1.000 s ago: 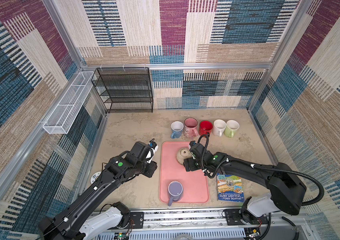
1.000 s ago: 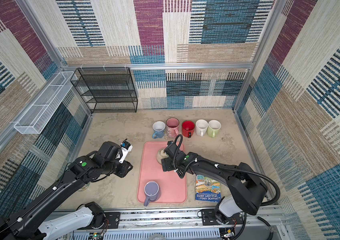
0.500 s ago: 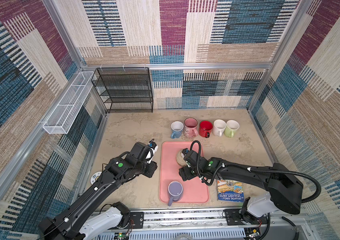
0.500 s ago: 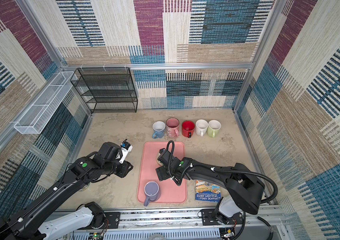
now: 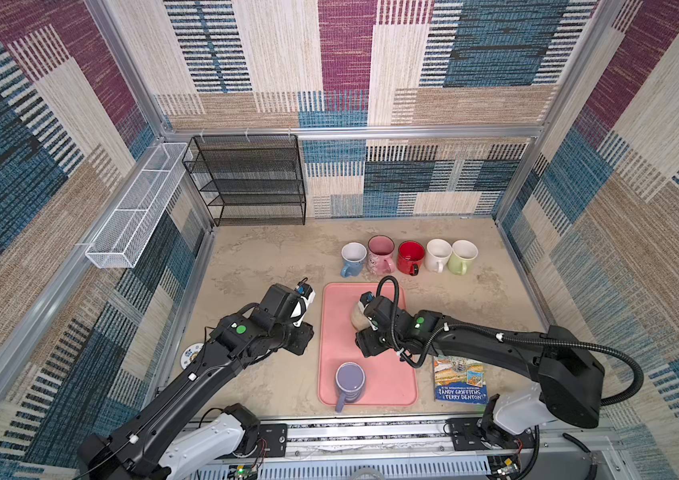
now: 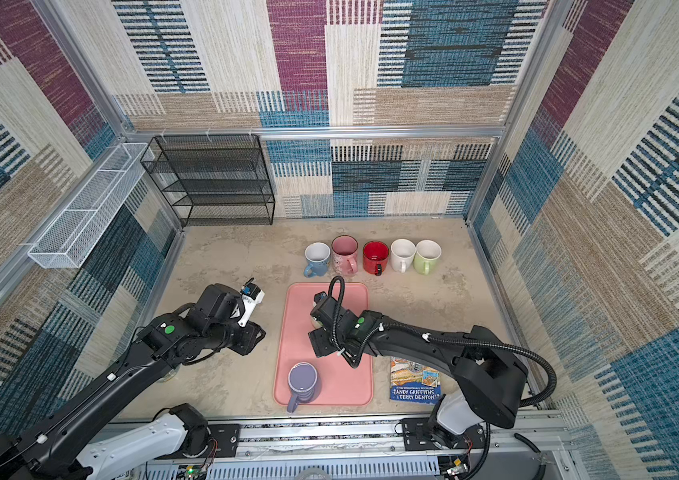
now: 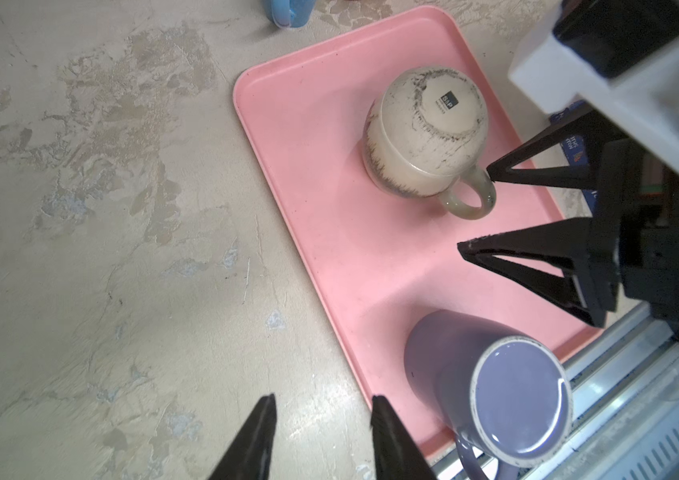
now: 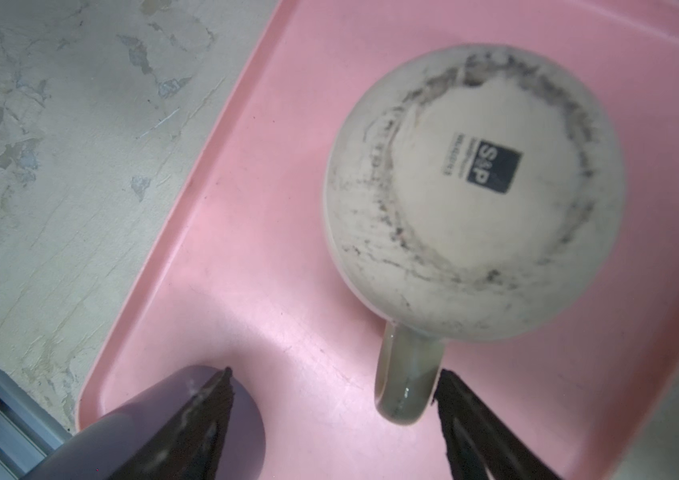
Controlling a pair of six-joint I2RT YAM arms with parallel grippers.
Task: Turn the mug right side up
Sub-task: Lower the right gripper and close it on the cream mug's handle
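There, inverted mug [image 8: 475, 195] beside right pincer [image 8: 333, 372]

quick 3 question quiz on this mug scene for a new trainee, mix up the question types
1. True or false: the beige mug on the pink tray stands base up.
2. How many cups stand in the row of mugs between the tray and the back wall? A three, B five, C seven.
3. Fill in: the beige mug's handle lies between the open fingers of the ____ gripper.

Key: 1 true; 2 B; 3 right, the right gripper, not yet clamped on it.
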